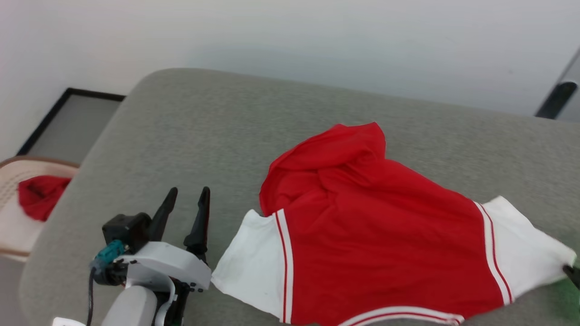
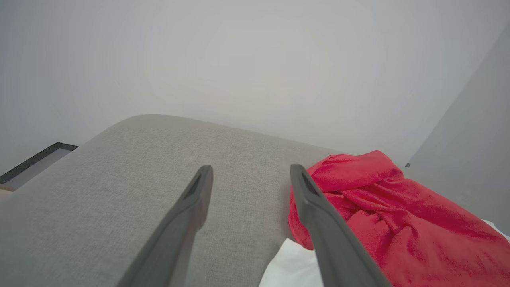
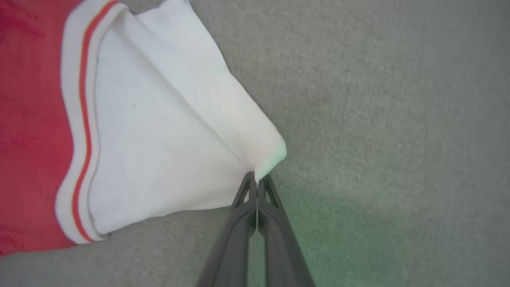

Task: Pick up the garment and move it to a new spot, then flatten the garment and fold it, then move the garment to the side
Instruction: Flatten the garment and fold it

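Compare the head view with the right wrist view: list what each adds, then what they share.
Head view adds: the open left pincer, a basket holding a red cloth lump, and the bunched red top of the garment. Right wrist view adds: the right pincer shut on a corner of the white sleeve. Both: that sleeve, striped trim, grey cushion.

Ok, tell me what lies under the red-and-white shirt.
The garment lies on the grey cushion, which shows all around it. Anything beneath its bunched folds is covered.
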Tool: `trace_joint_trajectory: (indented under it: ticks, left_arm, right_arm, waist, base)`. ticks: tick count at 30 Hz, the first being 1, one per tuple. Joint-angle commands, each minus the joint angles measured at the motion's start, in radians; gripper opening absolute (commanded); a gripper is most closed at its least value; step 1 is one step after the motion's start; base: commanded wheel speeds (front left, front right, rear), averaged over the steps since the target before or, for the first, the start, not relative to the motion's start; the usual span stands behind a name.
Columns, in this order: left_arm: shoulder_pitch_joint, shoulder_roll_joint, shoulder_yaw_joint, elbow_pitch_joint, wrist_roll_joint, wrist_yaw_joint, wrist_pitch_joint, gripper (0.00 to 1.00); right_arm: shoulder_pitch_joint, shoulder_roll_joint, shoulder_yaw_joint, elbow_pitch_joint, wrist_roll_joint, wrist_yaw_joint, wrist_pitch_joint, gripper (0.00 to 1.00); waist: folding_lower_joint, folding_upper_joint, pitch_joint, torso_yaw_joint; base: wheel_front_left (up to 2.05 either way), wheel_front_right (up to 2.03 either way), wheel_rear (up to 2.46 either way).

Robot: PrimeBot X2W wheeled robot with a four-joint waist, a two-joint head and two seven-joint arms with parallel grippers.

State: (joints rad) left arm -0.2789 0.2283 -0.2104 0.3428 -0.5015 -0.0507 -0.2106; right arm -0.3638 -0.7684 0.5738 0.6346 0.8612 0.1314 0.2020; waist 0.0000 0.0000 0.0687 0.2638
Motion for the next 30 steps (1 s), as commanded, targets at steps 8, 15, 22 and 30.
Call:
trace_joint_trajectory:
  ticks: [8,15,22,30]
  left_arm:
    - [0.021,0.03,0.007,-0.037,-0.004,0.02,0.031,1.0]
    - [0.043,0.069,0.023,-0.064,-0.017,0.03,0.065,1.0]
    - [0.081,0.128,0.057,-0.128,-0.071,0.017,0.158,1.0]
    - [0.16,0.188,0.11,-0.239,-0.206,0.039,0.379,1.0]
  right_arm:
    - [0.128,0.064,-0.106,-0.019,-0.054,-0.001,0.011,0.0]
    - [0.114,0.131,-0.178,-0.056,-0.145,-0.001,0.013,1.0]
    - [0.134,0.135,-0.255,-0.179,-0.246,-0.001,-0.022,1.0]
    - [0.2,0.21,-0.384,-0.358,-0.372,-0.001,-0.08,1.0]
  waist:
    - [0.0,0.0,0.021,-0.11]
    - [0.0,0.0,0.0,-0.161]
    - [0.0,0.0,-0.033,-0.21]
    - [0.0,0.0,-0.051,-0.266]
  base:
    - [0.0,0.0,0.0]
    - [0.0,0.0,0.0]
    - [0.0,0.0,0.0]
    - [0.0,0.0,0.0]
